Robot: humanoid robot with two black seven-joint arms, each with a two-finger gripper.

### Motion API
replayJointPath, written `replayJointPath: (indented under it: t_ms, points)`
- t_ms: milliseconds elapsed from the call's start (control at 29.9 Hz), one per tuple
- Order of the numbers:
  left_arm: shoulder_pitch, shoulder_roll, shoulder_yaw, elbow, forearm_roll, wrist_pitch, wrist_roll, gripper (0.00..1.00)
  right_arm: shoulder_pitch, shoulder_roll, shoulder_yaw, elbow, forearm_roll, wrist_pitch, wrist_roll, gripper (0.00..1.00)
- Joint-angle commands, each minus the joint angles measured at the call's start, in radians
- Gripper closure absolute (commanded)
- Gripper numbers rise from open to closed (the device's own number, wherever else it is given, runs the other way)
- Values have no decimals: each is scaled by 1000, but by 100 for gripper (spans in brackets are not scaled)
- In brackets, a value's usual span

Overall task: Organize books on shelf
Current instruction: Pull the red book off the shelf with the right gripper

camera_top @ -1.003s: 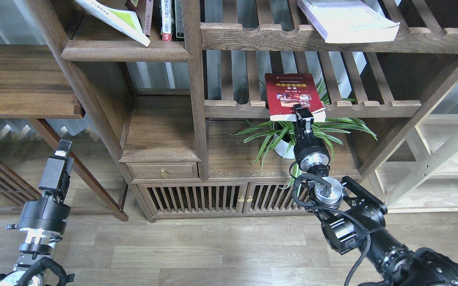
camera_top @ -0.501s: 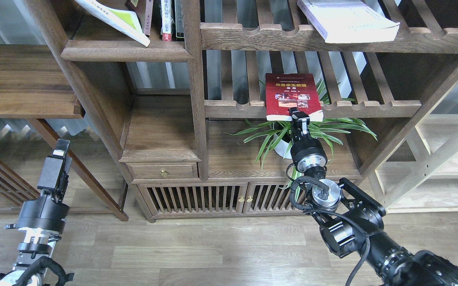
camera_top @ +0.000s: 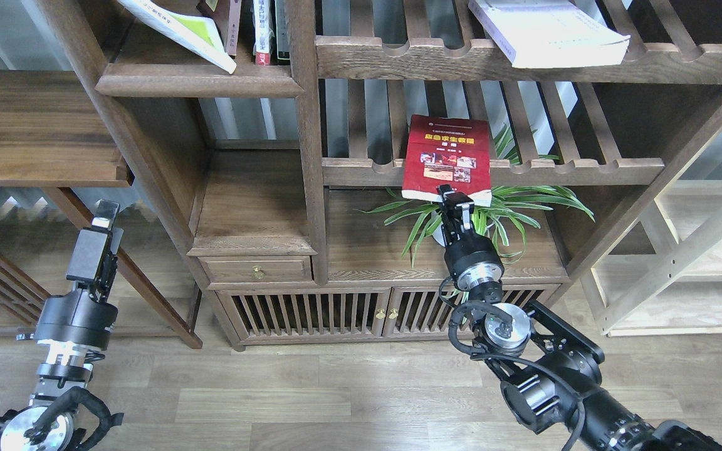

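Observation:
A dark red book (camera_top: 445, 156) with small photos on its cover juts out over the front rail of the slatted rack, and my right gripper (camera_top: 453, 199) is shut on its near edge. A yellow-green book (camera_top: 179, 31) leans tilted on the solid dark shelf (camera_top: 198, 80) at upper left, beside upright books (camera_top: 261, 31). A thick white book (camera_top: 546, 31) lies on the upper slatted rack at the right. My left gripper (camera_top: 104, 216) stands upright at the lower left, away from the bookcase, and its fingers cannot be told apart.
A potted spider plant (camera_top: 480, 216) sits just below the red book, behind my right wrist. Under it are a cabinet top, a small drawer (camera_top: 257, 270) and slatted doors (camera_top: 348, 313). A brown side table (camera_top: 35, 131) stands at the left.
My right gripper has drawn the red book leftward and out toward me, so it hangs further over the rack's rail. My left gripper has risen slightly.

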Motion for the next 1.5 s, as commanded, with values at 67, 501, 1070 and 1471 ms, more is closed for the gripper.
replayJointPath:
  t_ms: [67,501,1070,1471]
  points:
    - [11,-1,3,0,0,0,1,1,7,0,4,-9,-4,9,0,74]
    - [25,1,20,-4,2,0,3,1,43,0,2,-61,-8,-1,-3,37]
    - [57,15,-3,-11,2,0,1,1,93,0,-1,-144,-2,8,2,67]
    - [68,16,-4,-11,2,0,1,1,70,0,-36,-139,-10,104,-1,95]
